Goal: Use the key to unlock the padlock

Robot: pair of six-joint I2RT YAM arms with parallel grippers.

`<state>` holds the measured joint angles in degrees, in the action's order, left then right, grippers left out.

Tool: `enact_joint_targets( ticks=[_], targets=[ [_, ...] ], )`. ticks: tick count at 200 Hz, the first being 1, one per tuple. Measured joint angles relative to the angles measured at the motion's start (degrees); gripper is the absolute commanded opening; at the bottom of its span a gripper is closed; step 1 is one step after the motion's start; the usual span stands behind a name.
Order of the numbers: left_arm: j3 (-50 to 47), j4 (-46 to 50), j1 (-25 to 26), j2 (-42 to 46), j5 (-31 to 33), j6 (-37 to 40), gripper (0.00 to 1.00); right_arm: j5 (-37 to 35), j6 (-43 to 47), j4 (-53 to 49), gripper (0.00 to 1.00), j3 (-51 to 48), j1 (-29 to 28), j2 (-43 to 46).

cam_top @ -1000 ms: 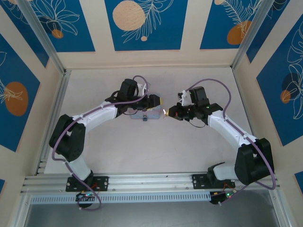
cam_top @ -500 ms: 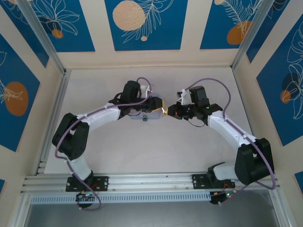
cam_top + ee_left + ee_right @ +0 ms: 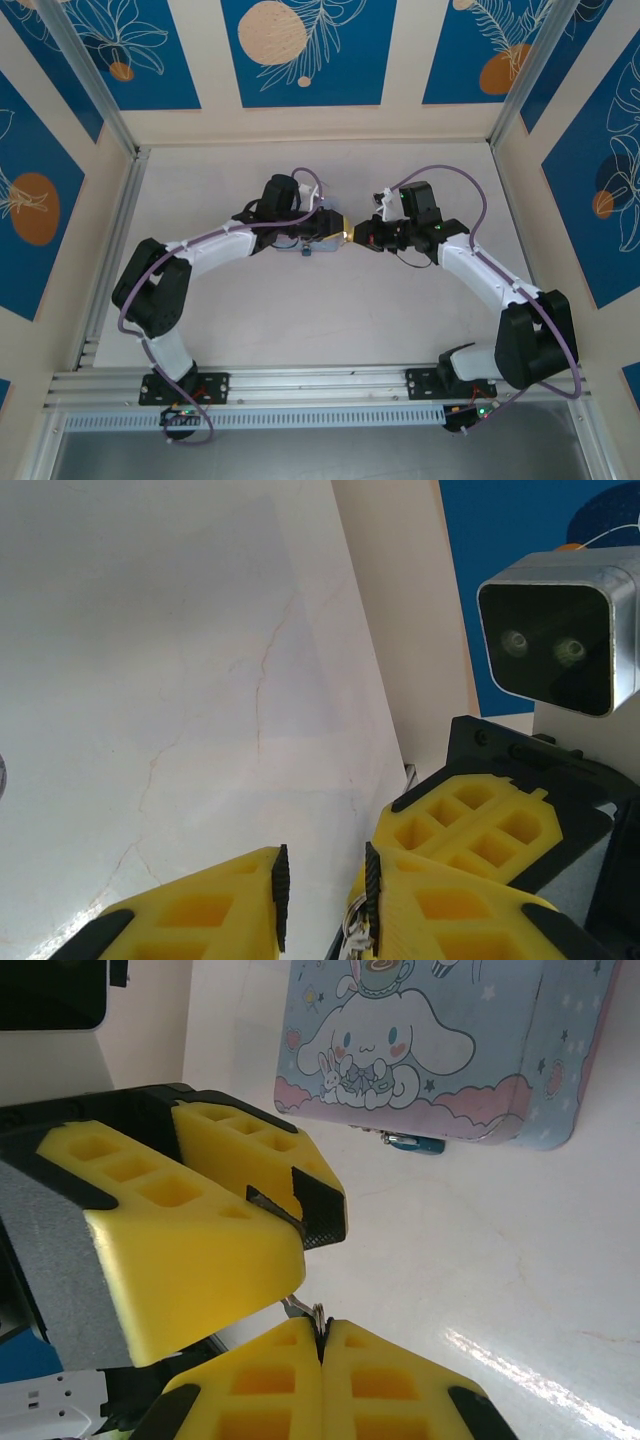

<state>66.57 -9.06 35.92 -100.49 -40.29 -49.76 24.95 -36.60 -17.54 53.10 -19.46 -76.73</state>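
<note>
The key (image 3: 303,1310) is a thin metal piece on a small ring, and my right gripper (image 3: 322,1332) is shut on its ring end. Its free end points at my left gripper (image 3: 322,900), whose pads stand a little apart, open, with the key (image 3: 352,935) against the right-hand pad. The two grippers meet tip to tip above the table, left gripper (image 3: 343,236) against right gripper (image 3: 362,239). The padlock (image 3: 412,1142) is small and teal and hangs at the front edge of the tin; it also shows as the padlock (image 3: 305,250) in the top view.
A pale blue tin (image 3: 440,1050) with a cartoon picture lies flat on the white table (image 3: 300,320), partly under the left arm. Patterned walls enclose the table on three sides. The right wrist's camera housing (image 3: 560,635) sits close ahead of the left gripper.
My left arm has moved right until its fingertips met the right gripper, and its jaws have narrowed around the key. The right gripper has stayed shut and barely moved.
</note>
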Motion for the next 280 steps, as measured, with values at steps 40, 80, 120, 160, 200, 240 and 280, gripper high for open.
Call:
enact_joint_targets(
  ticks=[40, 80, 120, 160, 200, 240, 280],
  targets=[
    [0.00, -0.61, 0.31, -0.02, -0.04, -0.52, 0.13, -0.02, 0.00, 0.02, 0.00, -0.26, 0.00, 0.00],
    [0.00, -1.05, 0.39, -0.13, -0.15, -0.76, 0.00, 0.00, -0.20, 0.02, 0.33, -0.31, 0.33, -0.33],
    [0.00, -0.70, 0.46, -0.15, 1.14, -0.74, 0.00, 1.49, -3.04, 3.45, 0.72, -5.46, 6.60, 3.52],
    [0.00, -1.07, 0.46, -0.09, 4.15, -1.03, 0.00, 5.57, -8.98, 11.34, 0.68, -11.08, 13.49, 6.86],
    [-0.94, -5.11, 0.48, 0.87, 7.61, -3.98, 0.00, 9.75, -15.32, 24.96, 0.57, -13.18, 13.18, 5.57],
    [-3.82, -12.46, 0.48, 2.47, 11.34, -8.44, 0.00, 11.52, -20.41, 37.00, 0.47, -13.07, 10.95, 1.38],
    [-6.12, -18.14, 0.48, 3.45, 14.36, -11.47, 0.00, 11.87, -22.88, 42.97, 0.46, -11.91, 8.04, -2.01]
  ],
)
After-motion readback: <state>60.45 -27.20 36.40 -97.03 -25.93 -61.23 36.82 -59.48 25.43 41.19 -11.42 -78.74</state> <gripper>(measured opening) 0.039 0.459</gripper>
